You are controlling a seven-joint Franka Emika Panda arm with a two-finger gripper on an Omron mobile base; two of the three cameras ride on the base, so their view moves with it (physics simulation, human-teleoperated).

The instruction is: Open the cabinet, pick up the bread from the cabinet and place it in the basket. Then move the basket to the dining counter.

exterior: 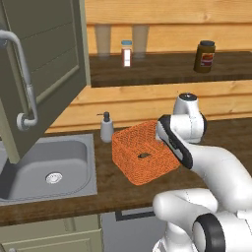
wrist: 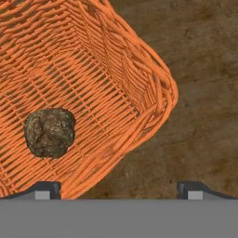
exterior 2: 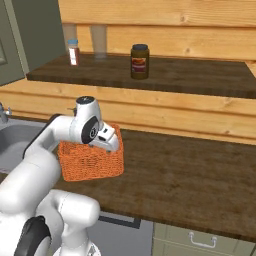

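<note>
fingers [wrist: 46,189] spread astride basket [wrist: 139,93] wall — bread [wrist: 49,132] inside

An orange woven basket [exterior: 142,158] is seen standing on the dark wood tabletop [exterior: 118,189], just right of a grey steel sink [exterior: 49,170]. A small dark piece of bread [exterior: 143,155] is seen lying on the basket's floor. A grey soap dispenser [exterior: 106,127] is set at the back of the tabletop, between sink and basket. The white arm [exterior: 197,147] is bent over the basket's right side, hiding that edge; the jaws cannot be made out. At the left, the sage-green cabinet [exterior: 44,64] door is swung open, its curved grey handle [exterior: 22,78] facing the camera. Behind, on a wall shelf [exterior: 162,69], a small white-and-red bottle [exterior: 126,53] and a dark brown jar [exterior: 204,56] are placed well apart.
</note>
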